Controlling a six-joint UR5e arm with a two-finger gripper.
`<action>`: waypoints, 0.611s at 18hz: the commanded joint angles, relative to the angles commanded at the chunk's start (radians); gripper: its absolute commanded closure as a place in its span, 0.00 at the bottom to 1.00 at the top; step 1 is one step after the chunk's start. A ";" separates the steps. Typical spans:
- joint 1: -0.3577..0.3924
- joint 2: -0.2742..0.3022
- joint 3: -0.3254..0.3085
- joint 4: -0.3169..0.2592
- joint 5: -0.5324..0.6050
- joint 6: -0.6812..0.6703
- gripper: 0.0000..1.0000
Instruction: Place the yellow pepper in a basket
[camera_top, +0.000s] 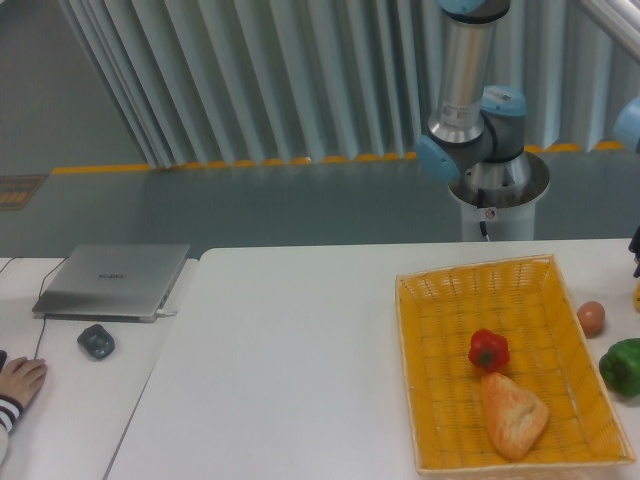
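The basket (432, 300) lies on the right part of the white bench (300, 350), with its long side going away from the camera. Inside it there is a small red pepper (488, 350) near the middle, and a piece of bread (513, 414) just in front of it, almost touching. Outside the basket, near its right wall, a brown egg (591, 318) sits on the bench, and a green pepper (622, 365) is a little closer to the camera, cut by the right edge of the picture.

The yellow pepper (637, 295) shows only as a thin yellow sliver at the right border, beyond the egg, so its position on the bench cannot be told exactly. It is outside the basket.

At the same border, just above this sliver, a small dark piece (636, 250) is visible. It may belong to the tool, but it is too much cut off; I cannot tell if the tool is open, closed or holding something.

On the left stands a second, lower bench (60, 420) with a closed grey laptop (112, 280), a dark mouse (96, 341) and a person's hand (20, 380) at the edge.

Behind the benches the robot base (496, 200) stands on a grey floor (200, 210) with a yellow line, in front of pale vertical slats (260, 80).
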 joint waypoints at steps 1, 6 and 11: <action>0.002 0.002 0.005 0.000 -0.002 0.000 0.66; 0.006 0.008 0.046 -0.018 0.002 0.003 0.67; -0.006 0.046 0.103 -0.142 -0.011 -0.009 0.67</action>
